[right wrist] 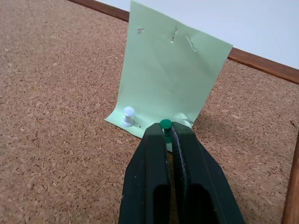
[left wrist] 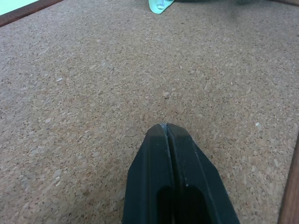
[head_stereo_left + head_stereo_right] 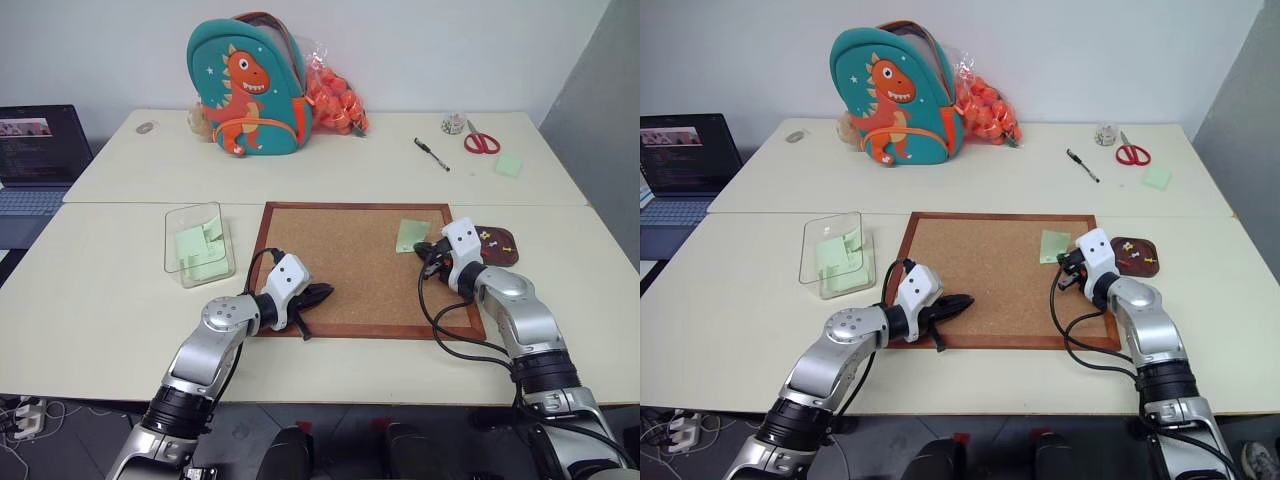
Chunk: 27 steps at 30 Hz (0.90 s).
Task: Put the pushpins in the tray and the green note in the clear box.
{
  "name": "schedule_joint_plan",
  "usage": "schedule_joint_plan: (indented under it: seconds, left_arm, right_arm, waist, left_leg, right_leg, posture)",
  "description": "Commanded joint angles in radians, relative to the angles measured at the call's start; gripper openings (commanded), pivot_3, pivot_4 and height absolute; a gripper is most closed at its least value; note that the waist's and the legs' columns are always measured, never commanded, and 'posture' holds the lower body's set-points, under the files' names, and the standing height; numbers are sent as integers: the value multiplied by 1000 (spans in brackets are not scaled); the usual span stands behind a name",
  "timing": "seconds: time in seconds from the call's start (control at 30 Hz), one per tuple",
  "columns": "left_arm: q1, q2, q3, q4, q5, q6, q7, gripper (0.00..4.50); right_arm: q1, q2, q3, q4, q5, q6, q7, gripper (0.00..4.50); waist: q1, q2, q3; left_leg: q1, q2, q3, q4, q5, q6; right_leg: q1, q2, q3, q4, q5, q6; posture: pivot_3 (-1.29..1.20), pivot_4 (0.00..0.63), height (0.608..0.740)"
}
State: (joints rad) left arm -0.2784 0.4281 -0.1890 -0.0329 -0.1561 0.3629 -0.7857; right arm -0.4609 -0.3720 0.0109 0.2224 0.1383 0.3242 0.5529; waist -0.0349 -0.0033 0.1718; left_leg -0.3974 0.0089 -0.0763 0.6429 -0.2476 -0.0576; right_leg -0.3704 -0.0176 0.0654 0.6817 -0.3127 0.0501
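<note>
The green note lies on the corkboard near its far right corner, curling up at one end. A white pushpin and a green pushpin stand at its near edge. My right gripper is shut on the green pushpin's head, at the note's edge. The dark brown tray sits just right of the board with a few pushpins in it. The clear box stands left of the board with pale green papers inside. My left gripper rests shut and empty over the board's near left part.
At the table's far side are a dinosaur backpack, a bag of orange things, a pen, red scissors and a pale green block of notes. A laptop sits at the far left.
</note>
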Motion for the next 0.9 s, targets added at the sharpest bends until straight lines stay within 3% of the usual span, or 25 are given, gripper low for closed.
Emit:
schedule_joint_plan:
  seconds: [0.03, 0.33, 0.6, 0.9]
  left_arm:
    - [46, 6, -52, 36, 15, 43, -19, 0]
    - [44, 5, -55, 40, 16, 45, -21, 0]
    - [53, 8, -53, 35, 14, 46, -20, 0]
    - [38, 1, -60, 48, 14, 49, -27, 0]
  right_arm:
    - [-18, 18, -51, -72, 47, -76, -1, 21]
    - [7, 13, -59, -149, 80, -71, 14, 21]
    - [127, -129, -204, -280, 105, 29, -19, 21]
    - [49, -192, -198, -5, 13, -5, -75, 21]
  waist:
    - [0, 0, 0]
    - [1, 0, 0]
    - [5, 0, 0]
    - [1, 1, -1]
  left_leg:
    - [0, 0, 0, 0, 0, 0]
    - [0, 0, 0, 0, 0, 0]
    - [0, 0, 0, 0, 0, 0]
    - [3, 0, 1, 0, 0, 0]
  right_leg:
    - [0, 0, 0, 0, 0, 0]
    - [0, 0, 0, 0, 0, 0]
    - [0, -1, 0, 0, 0, 0]
    - [3, 0, 1, 0, 0, 0]
  posture:
    - [0, 150, 740]
    - [0, 150, 740]
    - [0, 150, 740]
    - [0, 150, 740]
